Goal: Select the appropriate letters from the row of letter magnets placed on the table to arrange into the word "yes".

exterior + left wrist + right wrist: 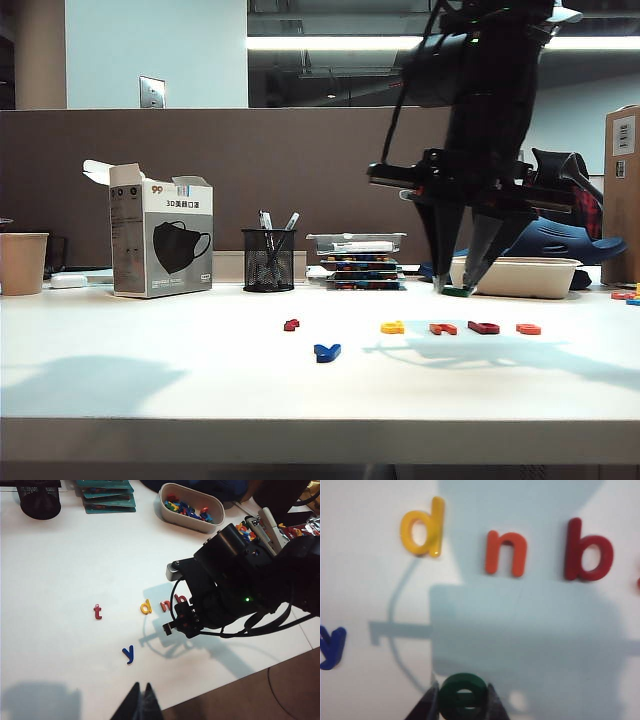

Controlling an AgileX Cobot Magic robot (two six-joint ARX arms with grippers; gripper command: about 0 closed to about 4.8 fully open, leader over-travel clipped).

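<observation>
My right gripper (456, 288) hangs over the white table (150, 380), shut on the green letter e (463, 697), which sits between its fingertips (427, 705). In the row on the table lie a dark red t (291, 324), a yellow d (392, 327), an orange n (442, 328), a crimson b (483, 327) and an orange-red letter (528, 328). The blue y (326, 351) lies nearer the front edge. The held e is above the table between the y (331, 647) and the row. My left gripper (141, 687) is shut and empty, near the table's edge, short of the y (129, 654).
At the back stand a paper cup (22, 262), a mask box (160, 243), a mesh pen holder (268, 260), stacked trays (358, 262) and a white tub (191, 517) of spare letters. More loose letters (625, 295) lie at the far right.
</observation>
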